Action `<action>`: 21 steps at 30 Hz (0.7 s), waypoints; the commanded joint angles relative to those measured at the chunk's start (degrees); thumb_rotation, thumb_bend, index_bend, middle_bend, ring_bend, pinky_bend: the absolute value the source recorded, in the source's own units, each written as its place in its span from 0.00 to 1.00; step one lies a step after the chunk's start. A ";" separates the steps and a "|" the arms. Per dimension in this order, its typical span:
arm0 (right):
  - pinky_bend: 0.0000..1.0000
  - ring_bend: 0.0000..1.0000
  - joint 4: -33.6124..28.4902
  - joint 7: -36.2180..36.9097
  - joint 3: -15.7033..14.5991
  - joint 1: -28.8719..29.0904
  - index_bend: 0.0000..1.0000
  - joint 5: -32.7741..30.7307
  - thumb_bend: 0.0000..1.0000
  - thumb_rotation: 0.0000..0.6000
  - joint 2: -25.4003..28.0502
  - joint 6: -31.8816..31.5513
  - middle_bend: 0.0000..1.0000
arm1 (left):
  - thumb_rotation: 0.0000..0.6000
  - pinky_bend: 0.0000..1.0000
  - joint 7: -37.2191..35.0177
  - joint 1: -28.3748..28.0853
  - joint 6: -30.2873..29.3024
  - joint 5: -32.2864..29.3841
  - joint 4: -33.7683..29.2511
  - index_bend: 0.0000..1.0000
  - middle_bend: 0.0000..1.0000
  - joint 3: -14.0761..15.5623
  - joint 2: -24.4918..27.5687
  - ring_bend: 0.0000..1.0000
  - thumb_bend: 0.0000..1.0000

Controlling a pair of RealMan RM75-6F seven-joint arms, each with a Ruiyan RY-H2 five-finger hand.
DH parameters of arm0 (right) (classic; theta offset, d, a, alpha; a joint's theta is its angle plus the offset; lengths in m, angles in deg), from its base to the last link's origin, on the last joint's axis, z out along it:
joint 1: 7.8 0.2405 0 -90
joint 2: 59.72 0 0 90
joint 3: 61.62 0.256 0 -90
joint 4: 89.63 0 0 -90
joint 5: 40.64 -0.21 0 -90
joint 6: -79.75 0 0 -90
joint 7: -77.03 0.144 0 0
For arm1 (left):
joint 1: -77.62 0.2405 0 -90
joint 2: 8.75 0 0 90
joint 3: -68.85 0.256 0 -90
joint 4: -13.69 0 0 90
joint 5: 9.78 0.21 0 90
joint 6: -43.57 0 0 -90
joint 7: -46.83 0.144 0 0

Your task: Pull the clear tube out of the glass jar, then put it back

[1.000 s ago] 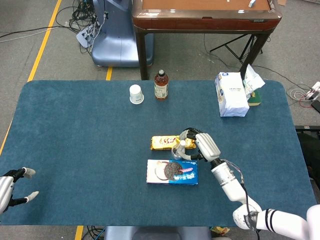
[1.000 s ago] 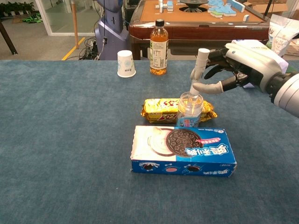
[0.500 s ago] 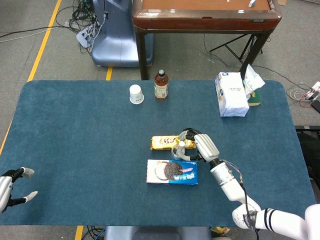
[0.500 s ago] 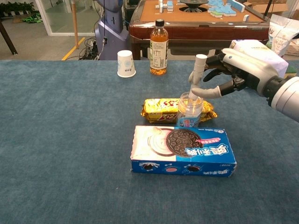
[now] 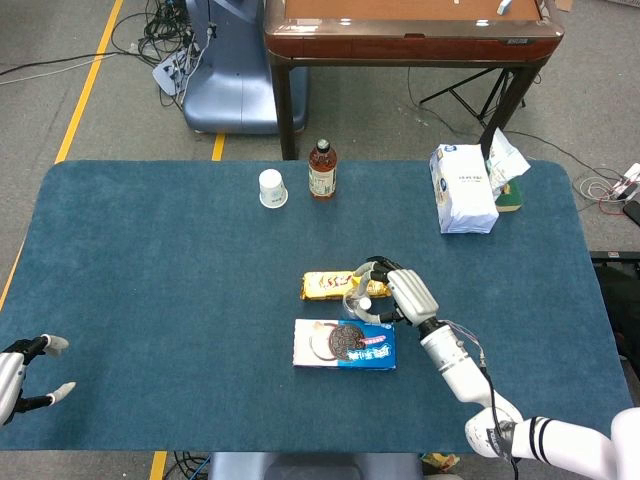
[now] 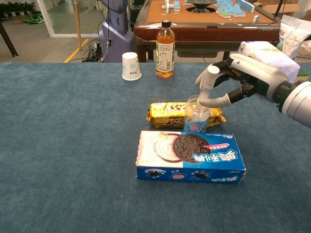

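Note:
A small glass jar (image 6: 196, 115) with a blue label stands on the blue tabletop, just behind the cookie box; the head view shows this jar (image 5: 357, 299) too. My right hand (image 6: 245, 77) pinches the clear tube (image 6: 210, 74) near its white cap. The tube leans, and its lower end dips into the jar's mouth. In the head view my right hand (image 5: 403, 291) sits right beside the jar. Holding nothing, my left hand (image 5: 24, 369) hangs at the table's near left corner with its fingers apart.
A blue cookie box (image 6: 189, 156) lies in front of the jar and a yellow snack pack (image 6: 165, 114) behind it. Farther back stand a paper cup (image 6: 130, 66) and a tea bottle (image 6: 165, 49). A white bag (image 5: 462, 190) sits at the far right.
My right hand has come down and a little left with the tube, so the tube's lower end has sunk further into the jar. The left hand has barely moved.

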State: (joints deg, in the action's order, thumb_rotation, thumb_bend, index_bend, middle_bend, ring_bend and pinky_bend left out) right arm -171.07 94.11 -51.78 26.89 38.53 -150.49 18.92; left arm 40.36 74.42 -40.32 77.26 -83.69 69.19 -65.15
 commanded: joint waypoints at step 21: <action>0.21 0.15 -12.90 -7.60 -0.08 -4.15 0.36 0.50 0.04 1.00 11.62 -5.56 0.30 | 1.00 0.60 1.03 -0.13 0.57 -0.45 -0.16 0.38 0.46 -0.02 -0.22 0.39 0.14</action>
State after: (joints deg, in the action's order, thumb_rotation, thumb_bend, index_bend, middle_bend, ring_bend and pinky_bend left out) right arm -181.20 89.97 -51.54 24.10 40.09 -141.23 14.38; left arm 41.40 74.28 -39.75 76.79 -83.85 69.17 -65.38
